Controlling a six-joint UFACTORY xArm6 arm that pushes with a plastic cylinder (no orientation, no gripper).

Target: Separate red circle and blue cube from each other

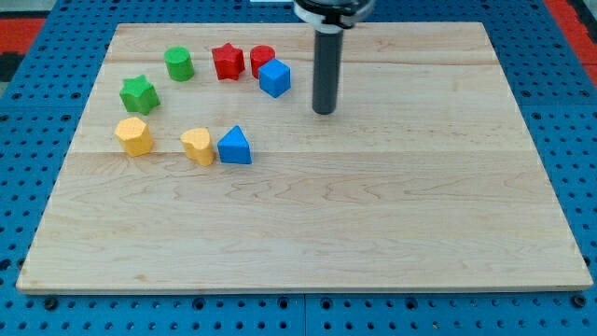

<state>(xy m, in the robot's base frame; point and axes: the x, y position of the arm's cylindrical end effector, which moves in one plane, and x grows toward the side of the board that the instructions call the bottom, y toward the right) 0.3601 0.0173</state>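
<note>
Beside red circle [262,58]: blue cube [275,77].

cam: 1 view only | high front angle, looks down | whole wooden board [308,233] in frame, mid range

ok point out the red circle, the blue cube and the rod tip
red circle [261,57], camera view, on its visible top face
blue cube [275,77], camera view, on its front face
my tip [323,111], camera view, the rod's very end, right of the blue cube
</note>
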